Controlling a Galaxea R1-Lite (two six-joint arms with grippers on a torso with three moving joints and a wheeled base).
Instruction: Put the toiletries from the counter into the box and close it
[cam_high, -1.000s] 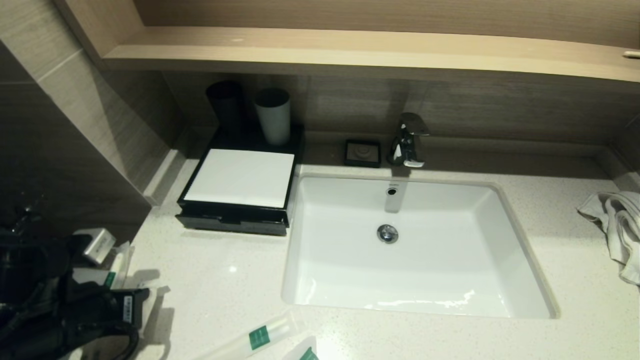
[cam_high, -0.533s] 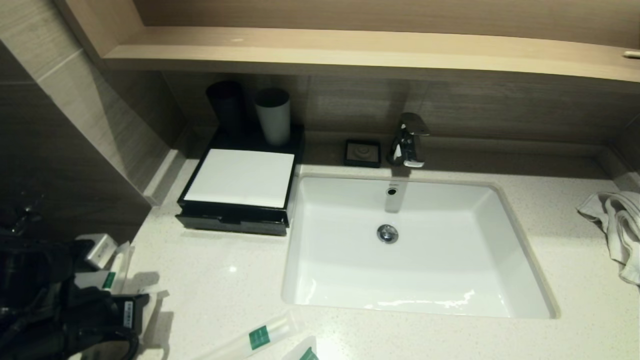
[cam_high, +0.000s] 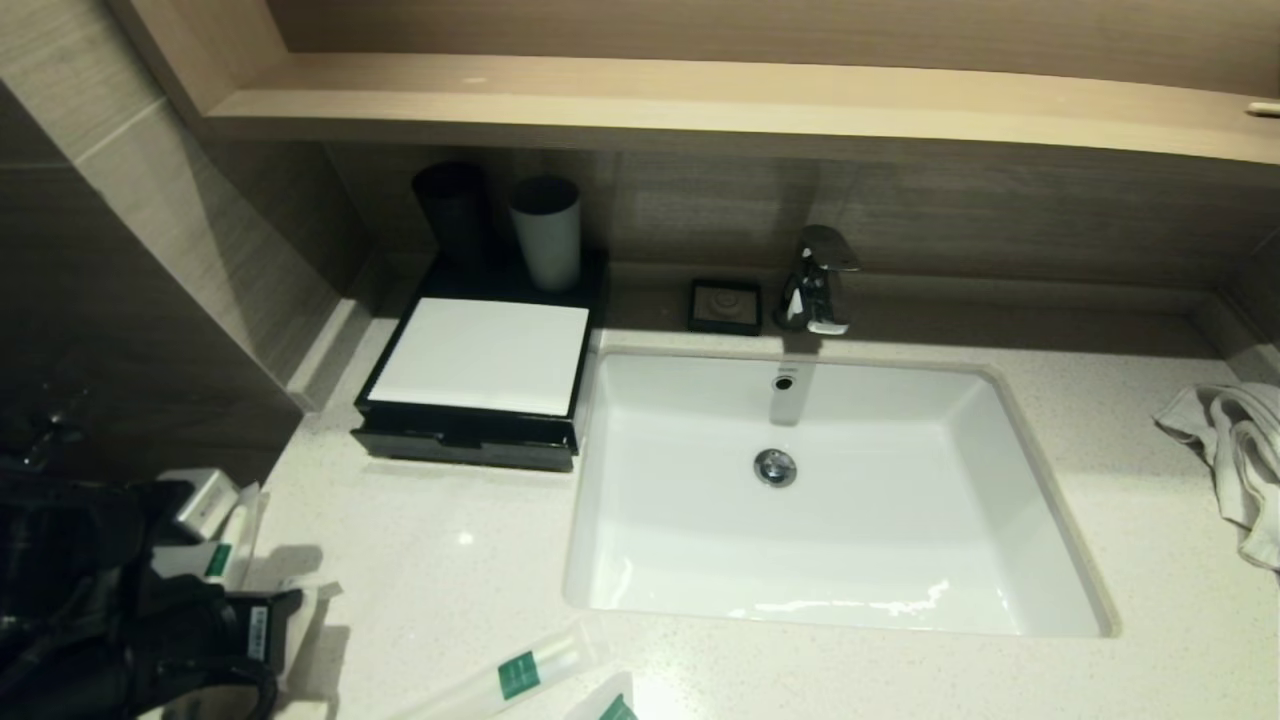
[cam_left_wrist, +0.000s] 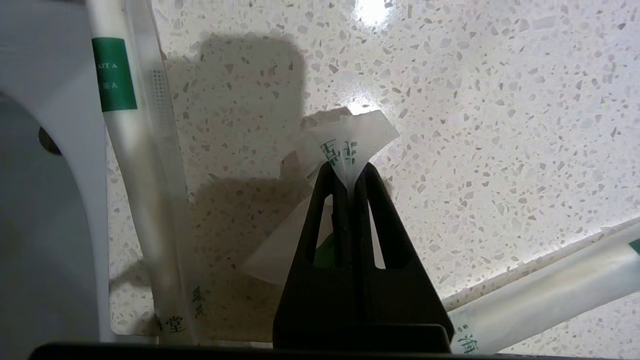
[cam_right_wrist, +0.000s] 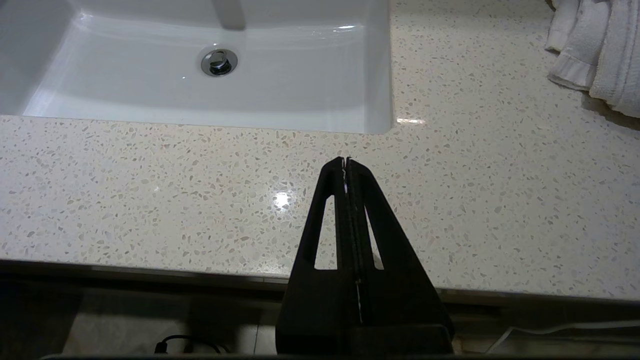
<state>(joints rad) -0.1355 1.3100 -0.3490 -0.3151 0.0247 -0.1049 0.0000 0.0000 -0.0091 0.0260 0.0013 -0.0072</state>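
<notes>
Toiletries lie on the bench (cam_high: 430, 560) at its front left; my left fingers (cam_left_wrist: 348, 175) are pressed together on one small packet (cam_left_wrist: 350, 142). Its box (cam_high: 480, 380) stands farther back, beside the sink (cam_high: 1000, 500). The left wrist view shows this pinch best. My right fingers (cam_right_wrist: 346, 162), empty and together, wait at the bench's front edge.

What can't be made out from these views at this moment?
- Box drawer: the head view shows the front only, contents hidden.
- Packet pinched in the left gripper: its lower part hides behind the fingers in the left wrist view, so the type is unclear.
- Long packet: cut off by the head view's bottom edge.
- Right gripper: outside the head view.
- Towel: cut by the right edge.
</notes>
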